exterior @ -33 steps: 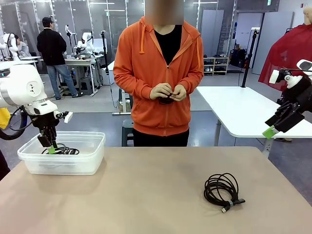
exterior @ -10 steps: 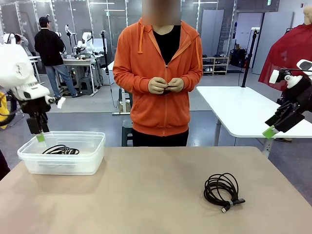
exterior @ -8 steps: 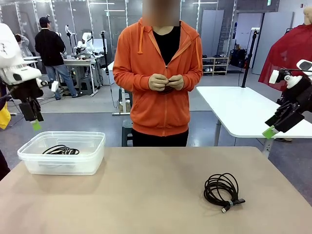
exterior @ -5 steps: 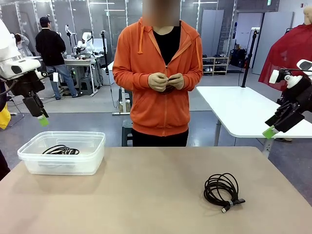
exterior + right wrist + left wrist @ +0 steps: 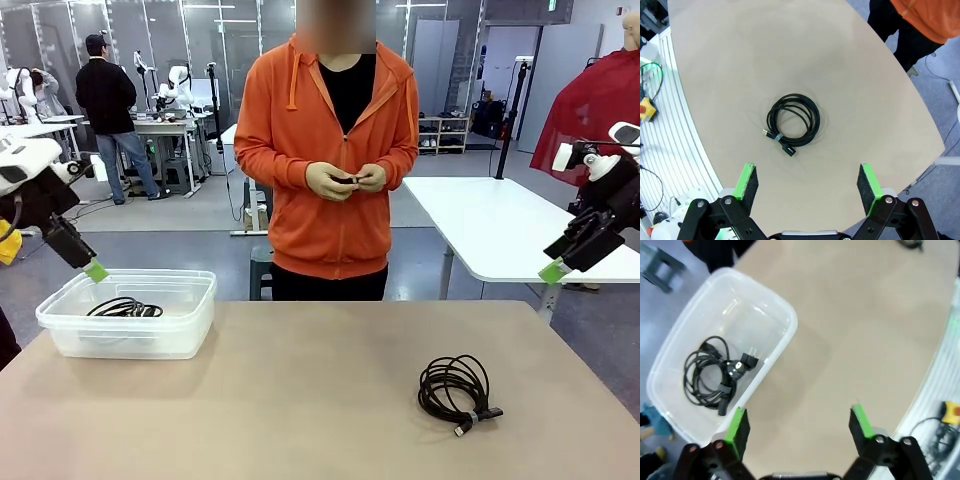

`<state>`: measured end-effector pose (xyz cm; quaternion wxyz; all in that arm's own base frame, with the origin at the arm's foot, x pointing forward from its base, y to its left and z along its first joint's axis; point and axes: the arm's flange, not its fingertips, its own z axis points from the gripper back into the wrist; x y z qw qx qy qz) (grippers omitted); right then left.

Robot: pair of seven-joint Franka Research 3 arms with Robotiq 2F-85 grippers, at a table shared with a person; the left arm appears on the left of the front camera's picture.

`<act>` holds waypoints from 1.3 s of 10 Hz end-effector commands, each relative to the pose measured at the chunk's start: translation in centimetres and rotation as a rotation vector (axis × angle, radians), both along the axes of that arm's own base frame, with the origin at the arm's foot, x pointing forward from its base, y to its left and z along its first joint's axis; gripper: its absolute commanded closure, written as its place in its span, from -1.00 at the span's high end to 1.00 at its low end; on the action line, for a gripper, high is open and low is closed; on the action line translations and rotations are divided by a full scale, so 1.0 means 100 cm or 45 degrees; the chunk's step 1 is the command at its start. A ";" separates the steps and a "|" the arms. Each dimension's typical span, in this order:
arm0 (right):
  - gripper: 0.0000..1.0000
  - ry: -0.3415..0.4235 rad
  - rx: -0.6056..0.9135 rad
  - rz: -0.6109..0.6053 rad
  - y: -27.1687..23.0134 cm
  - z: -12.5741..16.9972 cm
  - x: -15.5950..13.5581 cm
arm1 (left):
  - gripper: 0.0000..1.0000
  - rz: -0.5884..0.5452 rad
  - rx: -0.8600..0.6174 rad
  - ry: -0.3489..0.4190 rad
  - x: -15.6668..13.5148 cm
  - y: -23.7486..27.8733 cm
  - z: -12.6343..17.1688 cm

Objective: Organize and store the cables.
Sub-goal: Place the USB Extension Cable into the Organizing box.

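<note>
Half-sorted table (image 5: 300, 420), nothing gripped
A person (image 5: 340, 170) stands at 12 o'clock, hands together at the chest; a clear bin (image 5: 130, 338) sits at 9 o'clock with the binned cable (image 5: 125, 307) coiled inside (plug ends resting on the coil); the loose cable (image 5: 455, 390) lies at 4 o'clock; the left gripper (image 5: 93, 270) hangs over the bin's 10 o'clock corner and the right gripper (image 5: 553, 270) beyond the table at 3 o'clock, both spread wide and empty

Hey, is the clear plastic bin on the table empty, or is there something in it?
Not empty. One coiled black cable lies on the floor of the bin, its plug ends showing.
</note>
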<state>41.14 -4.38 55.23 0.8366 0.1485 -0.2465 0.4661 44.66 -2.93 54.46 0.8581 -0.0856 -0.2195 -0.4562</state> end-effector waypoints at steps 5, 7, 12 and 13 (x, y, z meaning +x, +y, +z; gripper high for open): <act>1.00 -0.001 0.006 0.004 0.000 0.001 0.000 | 1.00 0.023 -0.009 -0.058 -0.020 0.001 -0.013; 1.00 -0.001 0.006 0.004 0.000 0.001 0.000 | 1.00 0.023 -0.009 -0.058 -0.020 0.001 -0.013; 1.00 -0.001 0.006 0.004 0.000 0.001 0.000 | 1.00 0.023 -0.009 -0.058 -0.020 0.001 -0.013; 1.00 -0.001 0.006 0.004 0.000 0.001 0.000 | 1.00 0.023 -0.009 -0.058 -0.020 0.001 -0.013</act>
